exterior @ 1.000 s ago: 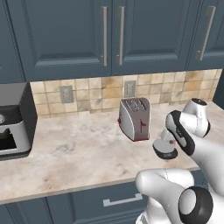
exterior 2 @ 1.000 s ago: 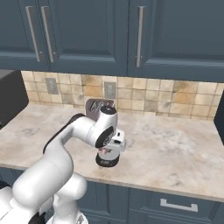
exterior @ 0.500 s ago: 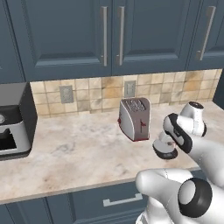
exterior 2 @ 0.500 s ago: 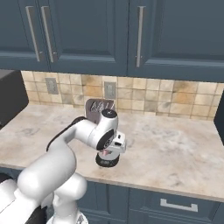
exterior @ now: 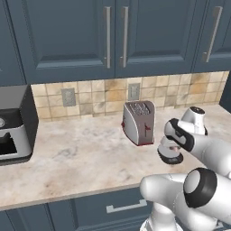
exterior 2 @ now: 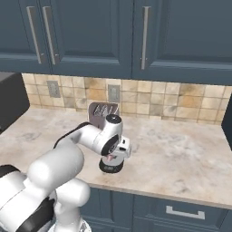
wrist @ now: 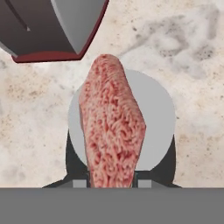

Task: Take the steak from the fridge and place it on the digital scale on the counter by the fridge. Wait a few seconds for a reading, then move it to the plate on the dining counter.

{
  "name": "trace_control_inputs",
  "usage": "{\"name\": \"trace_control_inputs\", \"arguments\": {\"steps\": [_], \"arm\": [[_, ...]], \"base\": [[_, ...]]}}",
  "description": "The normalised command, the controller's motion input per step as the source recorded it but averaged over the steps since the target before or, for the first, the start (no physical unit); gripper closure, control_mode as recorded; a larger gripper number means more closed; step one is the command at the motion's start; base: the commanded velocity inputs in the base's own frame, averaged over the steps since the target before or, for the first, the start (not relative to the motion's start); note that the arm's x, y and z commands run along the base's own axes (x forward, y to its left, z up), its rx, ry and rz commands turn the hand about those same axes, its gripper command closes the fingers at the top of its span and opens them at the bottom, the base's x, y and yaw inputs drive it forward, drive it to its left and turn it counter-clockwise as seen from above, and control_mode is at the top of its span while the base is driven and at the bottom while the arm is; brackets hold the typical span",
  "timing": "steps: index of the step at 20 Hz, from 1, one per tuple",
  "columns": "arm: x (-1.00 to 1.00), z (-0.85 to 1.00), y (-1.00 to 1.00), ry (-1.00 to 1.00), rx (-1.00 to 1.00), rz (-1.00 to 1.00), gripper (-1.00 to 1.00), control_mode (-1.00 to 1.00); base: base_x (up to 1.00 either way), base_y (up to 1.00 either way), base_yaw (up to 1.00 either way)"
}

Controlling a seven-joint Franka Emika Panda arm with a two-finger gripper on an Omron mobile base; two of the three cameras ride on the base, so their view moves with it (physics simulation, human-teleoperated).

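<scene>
Hand view: pincer [wrist: 112, 183] pinching the steak [wrist: 112, 131] above the digital scale [wrist: 153, 118]. Scale sits on the marbled surface [wrist: 192, 52] just beside the toaster [wrist: 52, 26]

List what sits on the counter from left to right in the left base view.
Black appliance at the left edge → silver toaster → digital scale, with the gripper holding the steak just above it.
</scene>
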Motion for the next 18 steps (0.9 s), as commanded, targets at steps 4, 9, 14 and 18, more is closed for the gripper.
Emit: {"name": "trace_control_inputs", "arguments": {"steps": [4,9,14,18], "arm": [[0.11,-0.15,-0.01,0.00,0.00,0.00,1.00,-1.00],[0.00,-0.20,-0.03,0.00,0.00,0.00,1.00,-1.00],[0.00,-0.14,-0.02,0.00,0.00,0.00,1.00,-1.00],[0.00,0.00,0.00,0.00,0.00,0.00,1.00,-1.00]], "base": [[0.00,0.00,0.00],[0.00,0.00,0.00],[0.00,0.00,0.00],[0.00,0.00,0.00]]}}
